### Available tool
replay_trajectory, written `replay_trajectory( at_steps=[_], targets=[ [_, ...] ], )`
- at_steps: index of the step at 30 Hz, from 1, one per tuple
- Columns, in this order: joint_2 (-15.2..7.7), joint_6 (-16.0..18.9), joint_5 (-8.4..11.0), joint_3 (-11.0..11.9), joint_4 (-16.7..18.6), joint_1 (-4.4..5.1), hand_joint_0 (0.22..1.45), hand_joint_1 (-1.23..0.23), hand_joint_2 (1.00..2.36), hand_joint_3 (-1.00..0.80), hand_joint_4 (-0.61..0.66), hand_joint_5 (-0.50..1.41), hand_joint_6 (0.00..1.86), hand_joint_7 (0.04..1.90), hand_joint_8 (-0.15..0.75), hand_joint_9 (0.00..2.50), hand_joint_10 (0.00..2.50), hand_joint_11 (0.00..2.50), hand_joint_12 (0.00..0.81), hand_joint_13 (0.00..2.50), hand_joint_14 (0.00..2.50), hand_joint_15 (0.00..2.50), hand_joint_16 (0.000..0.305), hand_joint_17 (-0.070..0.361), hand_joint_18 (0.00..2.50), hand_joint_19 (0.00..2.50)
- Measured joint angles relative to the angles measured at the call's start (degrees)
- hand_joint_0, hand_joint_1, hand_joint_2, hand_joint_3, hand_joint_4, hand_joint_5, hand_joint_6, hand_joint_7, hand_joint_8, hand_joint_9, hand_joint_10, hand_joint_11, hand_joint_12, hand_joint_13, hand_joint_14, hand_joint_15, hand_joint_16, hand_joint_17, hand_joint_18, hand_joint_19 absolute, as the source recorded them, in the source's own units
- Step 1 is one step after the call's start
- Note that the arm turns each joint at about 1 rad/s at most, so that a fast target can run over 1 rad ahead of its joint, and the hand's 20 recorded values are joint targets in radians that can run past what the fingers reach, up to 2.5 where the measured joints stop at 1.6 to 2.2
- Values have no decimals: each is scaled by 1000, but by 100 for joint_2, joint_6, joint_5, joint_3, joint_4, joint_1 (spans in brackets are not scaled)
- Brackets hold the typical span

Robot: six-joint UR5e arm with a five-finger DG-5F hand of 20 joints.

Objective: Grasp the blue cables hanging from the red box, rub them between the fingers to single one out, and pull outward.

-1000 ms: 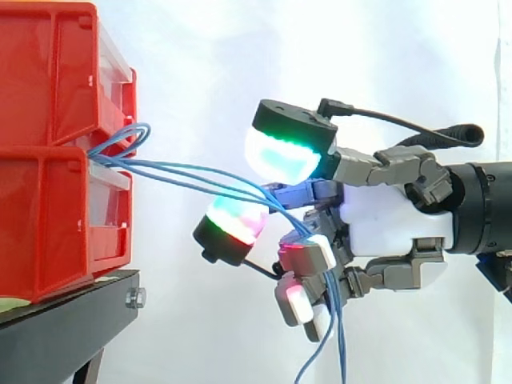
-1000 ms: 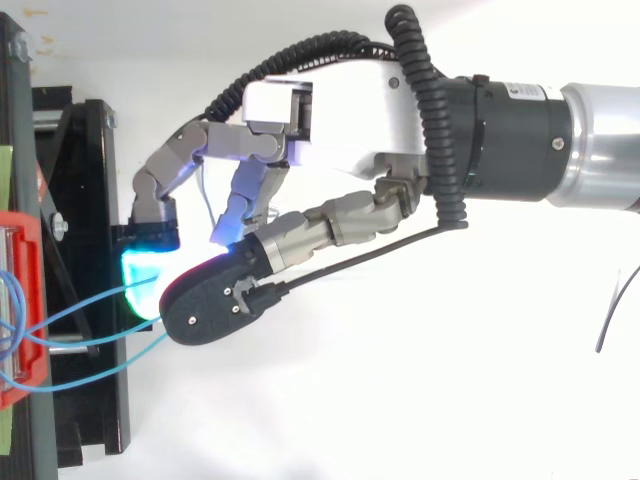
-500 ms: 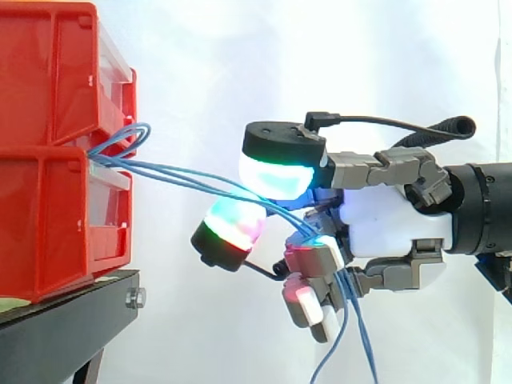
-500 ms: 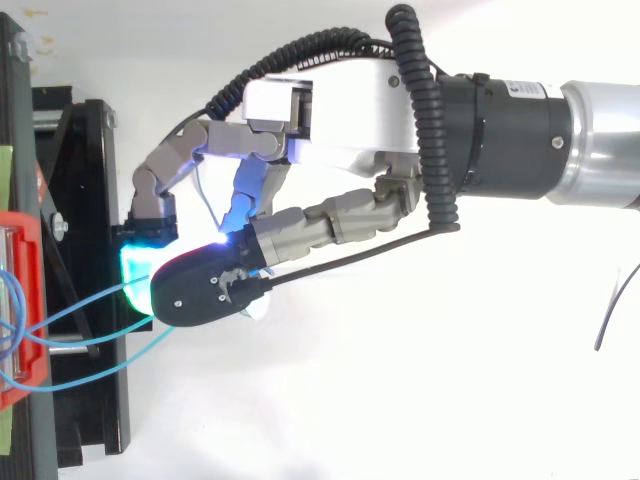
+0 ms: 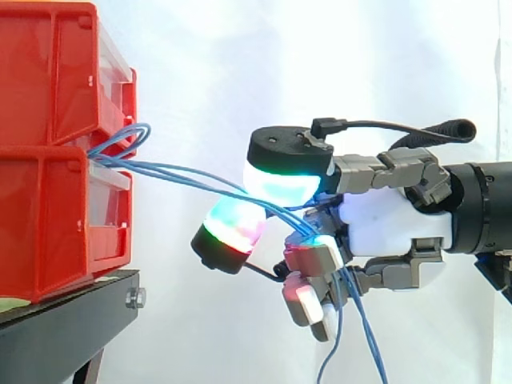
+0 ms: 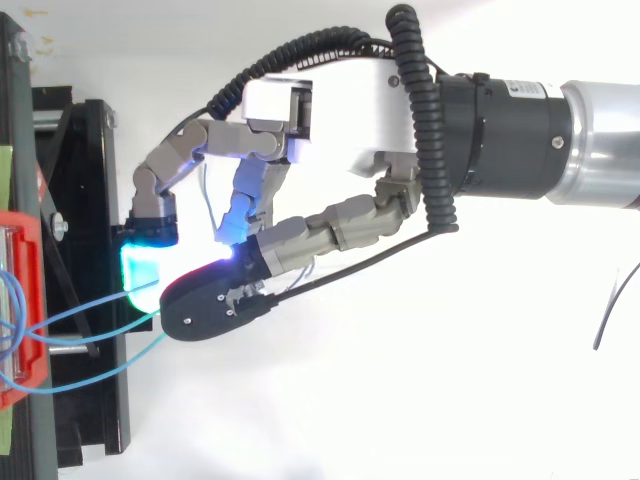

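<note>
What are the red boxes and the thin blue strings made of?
The stacked red boxes look like hard, glossy moulded plastic: smooth walls with shiny edges. The thin blue cables seem to be flexible wire in a smooth plastic coat: they loop and bend softly where the hand holds them. What is inside cannot be seen.

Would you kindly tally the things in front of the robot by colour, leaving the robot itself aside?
Red bins: 2
Blue cables: 3
Black stand: 1
Total: 6
</note>
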Motion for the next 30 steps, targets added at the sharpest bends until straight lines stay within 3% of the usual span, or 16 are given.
replay_trajectory(
  at_steps=[16, 30],
  targets=[
    [1, -4, 0, 27, 0, 2, 615, -801, 1017, -171, 83, -154, 837, 884, 302, 1209, 24, 897, 375, 1083, 24, 604, 53, 120, 982, 692],
    [6, 3, 0, 32, -105, -8, 617, -766, 1007, 96, -31, -119, 907, 960, 361, 1319, 21, 879, 429, 1152, 20, 548, 65, 146, 1117, 624]
  ],
)
